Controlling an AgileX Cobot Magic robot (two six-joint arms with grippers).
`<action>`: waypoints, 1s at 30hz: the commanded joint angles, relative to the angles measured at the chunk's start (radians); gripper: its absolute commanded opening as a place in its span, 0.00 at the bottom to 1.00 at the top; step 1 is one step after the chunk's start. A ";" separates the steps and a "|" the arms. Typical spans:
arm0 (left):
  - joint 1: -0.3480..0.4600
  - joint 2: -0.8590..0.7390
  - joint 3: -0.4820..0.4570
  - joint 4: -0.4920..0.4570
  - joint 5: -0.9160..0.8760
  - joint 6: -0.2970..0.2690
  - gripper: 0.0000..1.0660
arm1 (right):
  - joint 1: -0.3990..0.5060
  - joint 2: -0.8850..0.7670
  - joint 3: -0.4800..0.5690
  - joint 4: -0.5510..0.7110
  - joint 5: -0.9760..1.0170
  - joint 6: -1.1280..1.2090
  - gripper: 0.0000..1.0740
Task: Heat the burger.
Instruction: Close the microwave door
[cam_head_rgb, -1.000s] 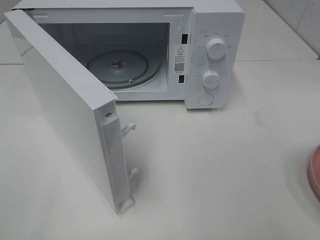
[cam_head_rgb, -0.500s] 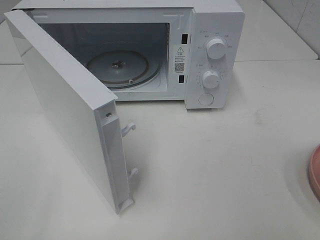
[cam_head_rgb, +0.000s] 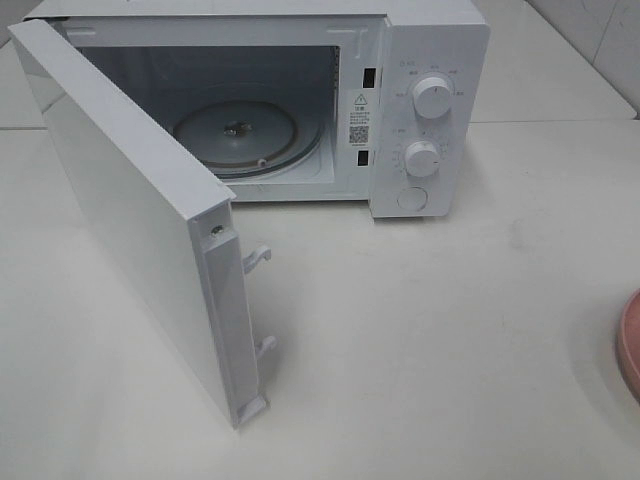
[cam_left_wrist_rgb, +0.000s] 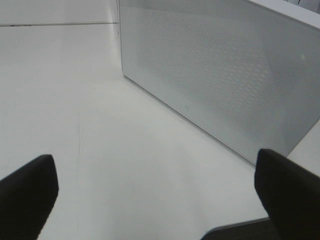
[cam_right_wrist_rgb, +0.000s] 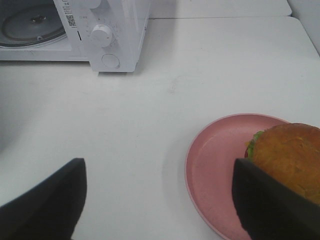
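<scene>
Right tool (cam_right_wrist_rgb: 159, 200), right wrist view: fingers spread wide and empty above the worktop (cam_right_wrist_rgb: 200, 75). The burger (cam_right_wrist_rgb: 287, 160) sits on the far side of the pink plate (cam_right_wrist_rgb: 215, 155), partly hidden behind one finger; green lettuce shows at its edge. The microwave (cam_right_wrist_rgb: 120, 30) stands well apart from the plate, its dials facing the worktop.

Left tool (cam_left_wrist_rgb: 155, 200), left wrist view: fingers fully spread, holding nothing, beside the perforated face of the microwave door (cam_left_wrist_rgb: 215, 75).

Exterior high view: door swung wide open, turntable (cam_head_rgb: 235, 135) bare; only the plate's rim shows at the right edge, and neither tool nor burger is in view.

Handling, as judged: the burger looks light, soft and layered, liable to slide apart. A gentle side grip spanning both bun halves seems safest; alternatively, carry it by the plate rim.
</scene>
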 joint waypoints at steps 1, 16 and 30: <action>0.002 -0.003 0.001 -0.002 -0.005 -0.004 0.94 | -0.008 -0.025 0.002 0.000 0.000 -0.005 0.71; 0.002 -0.003 0.001 -0.002 -0.005 -0.004 0.94 | -0.008 -0.025 0.002 0.000 0.000 -0.004 0.71; 0.002 -0.003 0.001 -0.023 -0.008 -0.018 0.94 | -0.008 -0.025 0.002 0.000 0.000 -0.004 0.71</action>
